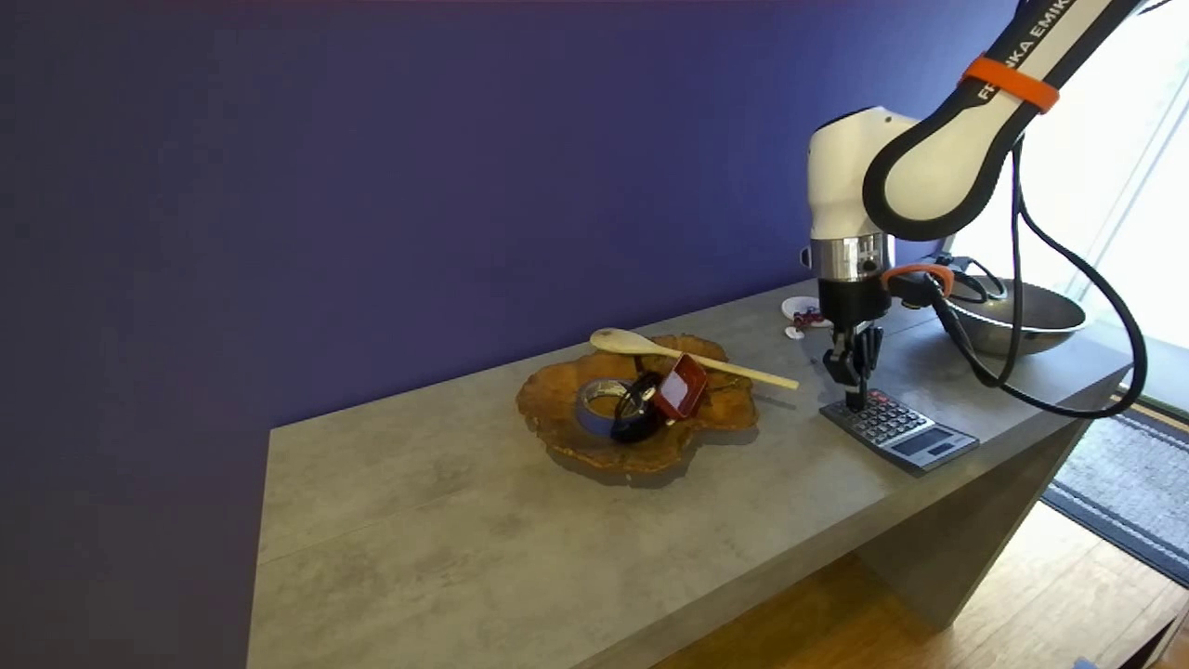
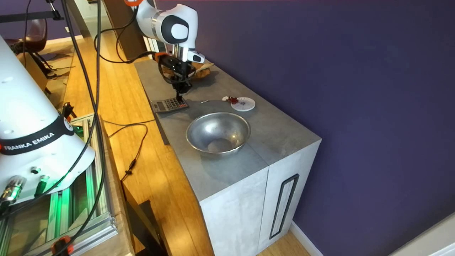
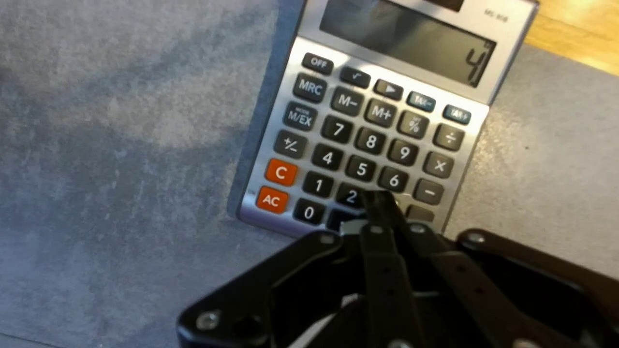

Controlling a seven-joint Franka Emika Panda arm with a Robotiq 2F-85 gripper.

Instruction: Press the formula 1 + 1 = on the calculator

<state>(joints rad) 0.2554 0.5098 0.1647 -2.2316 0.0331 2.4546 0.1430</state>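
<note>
The calculator (image 3: 362, 151) lies flat on the grey tabletop, and its display reads 4. It also shows in both exterior views (image 1: 897, 427) (image 2: 170, 105). My gripper (image 3: 379, 194) is shut, with its fingertips together and nothing seen between them. The tips are over the lower keys, just right of the 2 key, and cover the key there. The 1 key (image 3: 318, 184) is in plain view to their left. The bottom right keys are partly or fully hidden by the fingers. In both exterior views the fingertips (image 1: 855, 401) (image 2: 179, 97) are at or just above the keys; contact is unclear.
A metal bowl (image 2: 218, 133) and a small round white dish (image 2: 243, 104) with small red bits beside it stand on the table. A brown wooden platter (image 1: 557, 409) holds tape, a red box and a wooden spoon (image 1: 627, 342). The calculator lies near the table's edge.
</note>
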